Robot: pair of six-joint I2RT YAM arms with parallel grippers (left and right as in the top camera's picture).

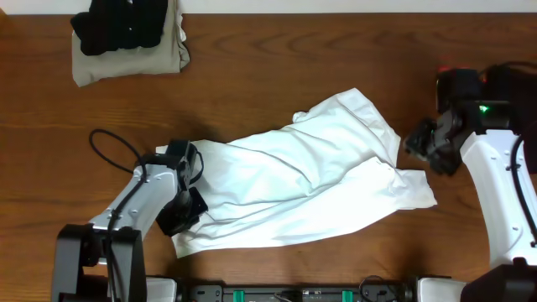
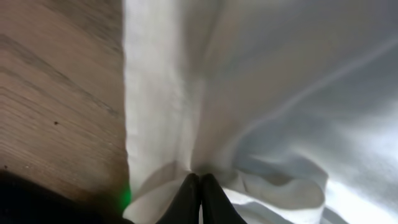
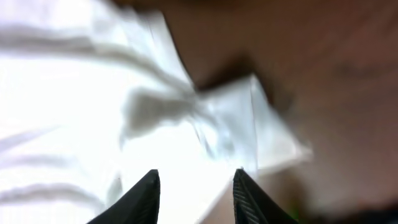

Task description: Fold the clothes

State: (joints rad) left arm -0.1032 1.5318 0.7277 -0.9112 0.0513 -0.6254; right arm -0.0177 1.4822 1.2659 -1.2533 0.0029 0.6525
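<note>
The white shirt [image 1: 310, 180] lies crumpled and spread across the middle of the wooden table [image 1: 277, 67]. At its left edge, my left gripper [image 1: 191, 189] is shut on a fold of the cloth. In the left wrist view the fingertips [image 2: 200, 177] meet on the pinched white shirt [image 2: 280, 93], with bare wood to the left. My right gripper [image 1: 419, 147] hovers just off the shirt's right side. In the blurred right wrist view its gripper [image 3: 197, 174] is open over the shirt [image 3: 93, 93], with nothing between its fingers.
A folded pile of black clothes [image 1: 126, 23] sits on a khaki garment [image 1: 126, 67] at the table's far left corner. A black cable [image 1: 113, 147] loops beside the left arm. The arm bases stand along the near edge.
</note>
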